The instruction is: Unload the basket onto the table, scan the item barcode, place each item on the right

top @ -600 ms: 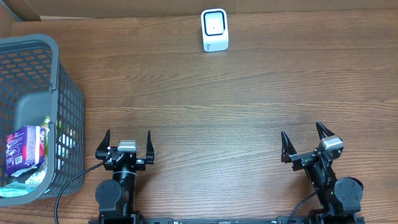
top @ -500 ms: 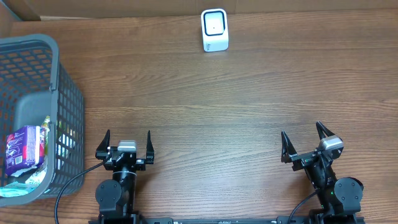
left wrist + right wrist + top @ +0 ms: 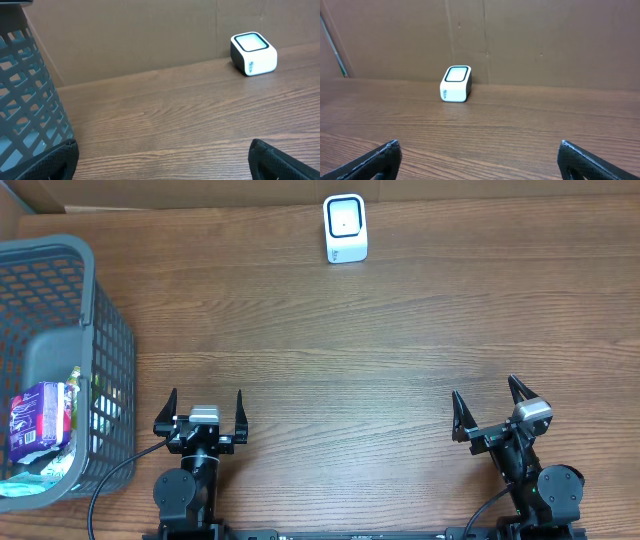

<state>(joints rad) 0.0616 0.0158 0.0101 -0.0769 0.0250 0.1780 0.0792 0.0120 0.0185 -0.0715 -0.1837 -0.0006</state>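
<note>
**Asker:** What is on your left side?

**Robot:** At the left edge of the brown wooden table [image 3: 330, 330] stands a grey plastic basket with lattice walls [image 3: 105, 350]. Inside it, toward the near end, lies a purple and white plastic packet [image 3: 40, 418]. This is the item for scanning. Under and beside it there are other wrappers in green and white [image 3: 60, 465], but I cannot tell them apart.

**Asker:** And your left claw?

**Robot:** My left claw [image 3: 206, 398] is at the near edge of the table, just to the right of the basket, and it does not touch it. Its two black fingers [image 3: 47, 162] are spread wide. My left wrist camera shows only bare wood between them, with the basket wall at the left side.

**Asker:** Where is the scanner?

**Robot:** The small white box scanner with a dark-framed window on its upper face [image 3: 345, 228] stands at the far edge of the table, about in the middle. It is close in front of a brown cardboard wall [image 3: 520, 35]. It is well apart from the basket and from both my claws.

**Asker:** And the right claw?

**Robot:** My right claw [image 3: 484, 390] is also at the near edge, toward the right corner, well apart from the left one. It is spread wide too, and it holds nothing. The packet lies in the basket, and neither claw touches it.
</note>
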